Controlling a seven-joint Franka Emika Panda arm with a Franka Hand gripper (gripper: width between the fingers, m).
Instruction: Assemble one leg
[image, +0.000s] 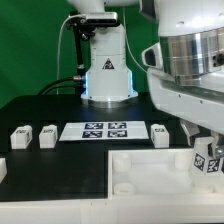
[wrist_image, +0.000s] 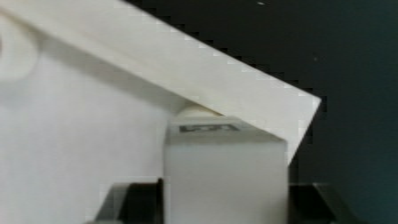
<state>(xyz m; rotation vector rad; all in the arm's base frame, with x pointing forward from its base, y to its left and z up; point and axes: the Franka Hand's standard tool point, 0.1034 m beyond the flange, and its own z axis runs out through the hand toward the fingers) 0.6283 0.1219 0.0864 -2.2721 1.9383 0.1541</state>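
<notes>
— Gripper (image: 205, 150) first: what did it have?
— The gripper was clenched on a small stubby white plastic leg (image: 207, 162) with black-and-white square tags on its faces. In the wrist view the leg stood upright between the two dark fingers (wrist_image: 135, 203).
— Where was that leg?
— At the exterior view's right, held above a corner of the large white square tray-like part (image: 140, 172). In the wrist view the tray's slanted edge ran just past the leg's top. Whether they touched could not be told.
— And further out?
— Three spare white legs stood on the black table (image: 40, 108). Two (image: 22, 135) (image: 47, 135) were toward the exterior view's left. One (image: 160, 132) was just beside the marker board (image: 105, 130). Behind the board rose the arm's white base (image: 108, 75).
</notes>
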